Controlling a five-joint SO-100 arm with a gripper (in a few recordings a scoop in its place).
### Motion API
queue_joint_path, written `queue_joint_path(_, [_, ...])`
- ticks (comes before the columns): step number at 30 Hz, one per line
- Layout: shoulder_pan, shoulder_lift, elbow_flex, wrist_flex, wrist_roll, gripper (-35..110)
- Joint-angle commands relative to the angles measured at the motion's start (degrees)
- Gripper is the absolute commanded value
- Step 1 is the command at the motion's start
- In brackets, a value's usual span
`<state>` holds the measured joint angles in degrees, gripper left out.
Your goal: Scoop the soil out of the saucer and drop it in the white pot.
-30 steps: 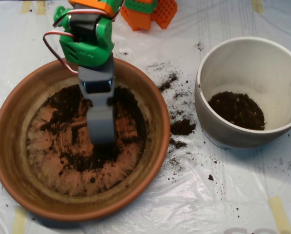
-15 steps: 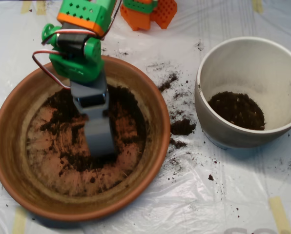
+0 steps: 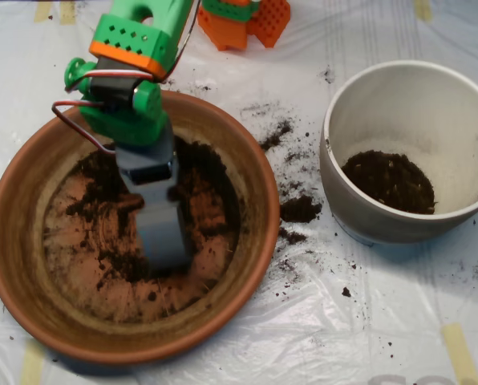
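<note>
The terracotta saucer (image 3: 14, 265) sits at the left, with dark soil (image 3: 103, 172) smeared in a thin ring over its floor and bare patches between. My grey scoop (image 3: 165, 247) reaches down from the green and orange arm (image 3: 127, 88) into the middle of the saucer, its tip just above the soil layer. The white pot (image 3: 335, 112) stands at the right, apart from the saucer, with a mound of soil (image 3: 390, 180) at its bottom.
Spilled soil clumps (image 3: 300, 208) and crumbs lie on the white plastic sheet (image 3: 367, 321) between saucer and pot. An orange printed part (image 3: 243, 20) sits at the top edge. Tape strips mark the sheet's corners.
The arm has shifted slightly left and the scoop's tip has slid a little toward the saucer's near side, just above the soil. The pot and the spilled soil have not moved.
</note>
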<state>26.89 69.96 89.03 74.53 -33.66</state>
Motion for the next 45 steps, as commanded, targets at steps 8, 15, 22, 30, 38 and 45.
queue_joint_path(8, [1.41, -8.79, -20.39, 10.99, -0.88, 54])
queue_joint_path(15, [1.85, -9.76, -19.78, 13.36, -4.31, 51])
queue_joint_path(22, [2.55, -10.46, -22.06, 13.18, -5.19, 51])
queue_joint_path(30, [3.34, -10.63, -20.21, 9.32, -5.89, 48])
queue_joint_path(38, [3.25, -4.39, -8.44, 1.67, -8.79, 43])
queue_joint_path(45, [1.85, 6.59, 8.61, -7.47, -10.9, 39])
